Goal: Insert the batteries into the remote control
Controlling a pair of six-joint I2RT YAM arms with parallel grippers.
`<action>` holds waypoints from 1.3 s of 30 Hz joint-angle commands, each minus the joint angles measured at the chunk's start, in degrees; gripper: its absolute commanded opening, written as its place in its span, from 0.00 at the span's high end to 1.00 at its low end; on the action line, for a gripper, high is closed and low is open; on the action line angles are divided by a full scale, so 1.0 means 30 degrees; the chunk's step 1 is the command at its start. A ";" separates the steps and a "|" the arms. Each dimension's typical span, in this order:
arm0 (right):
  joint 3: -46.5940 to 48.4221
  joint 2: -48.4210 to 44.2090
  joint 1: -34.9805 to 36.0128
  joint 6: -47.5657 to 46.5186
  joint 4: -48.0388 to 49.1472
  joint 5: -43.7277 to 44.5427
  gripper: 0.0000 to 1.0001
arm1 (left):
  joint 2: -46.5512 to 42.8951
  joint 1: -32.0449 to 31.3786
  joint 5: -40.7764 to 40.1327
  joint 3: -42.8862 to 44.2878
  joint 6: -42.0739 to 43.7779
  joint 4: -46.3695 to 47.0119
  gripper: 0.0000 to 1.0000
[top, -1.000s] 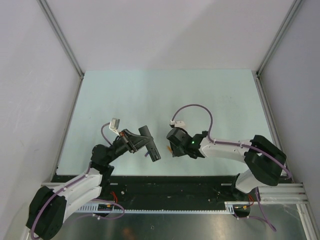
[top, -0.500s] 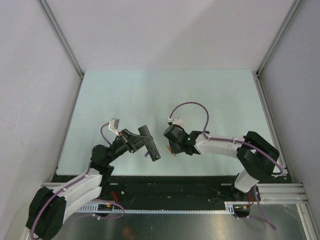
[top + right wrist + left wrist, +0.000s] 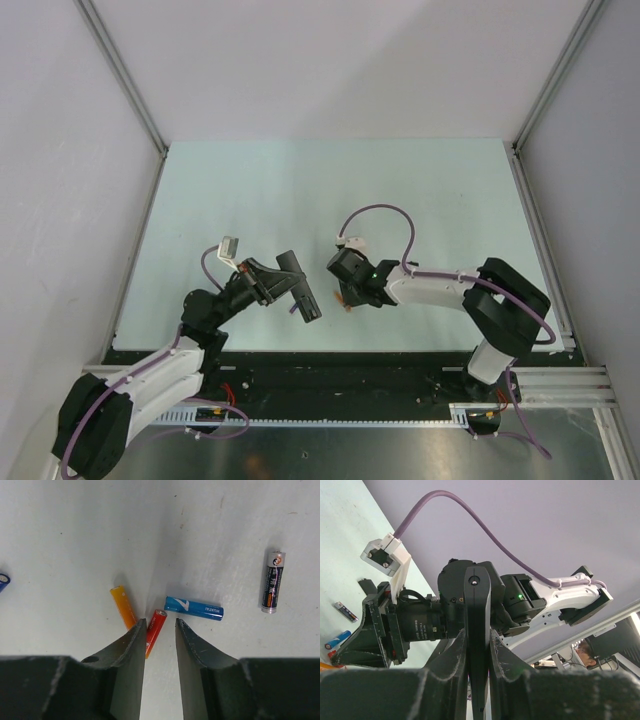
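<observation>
Pale-green matt table (image 3: 300,190), lightly scuffed, encl. by plain white walls (image 3: 330,60). L gripper (image 3: 477,645) is raised off the table, fingers clamped on the slim black plastic remote control (image 3: 477,597), which stands up between them. R gripper (image 3: 160,624) points down at the table, jaws at a narrow gap, holding nothing. Glossy red cylindrical battery (image 3: 156,625) lies below that gap, partly under one finger. Orange cylindrical battery (image 3: 123,607) lies just beside it, and a blue cylindrical battery (image 3: 194,608) just past the tips.
</observation>
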 commanded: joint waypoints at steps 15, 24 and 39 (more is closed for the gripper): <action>0.1065 0.0816 -0.0219 -0.0053 0.0394 -0.0158 0.67 | 0.0034 -0.0046 -0.0056 -0.2232 0.0222 0.0514 1.00; 0.1095 0.0904 -0.0219 -0.0082 0.0423 -0.0247 0.75 | -0.0083 -0.0046 -0.0055 -0.2320 0.0222 0.0484 1.00; 0.1124 0.0204 -0.0045 -0.0112 0.0365 -0.0452 1.00 | -0.0084 -0.0045 0.0003 -0.2291 0.0164 0.0426 1.00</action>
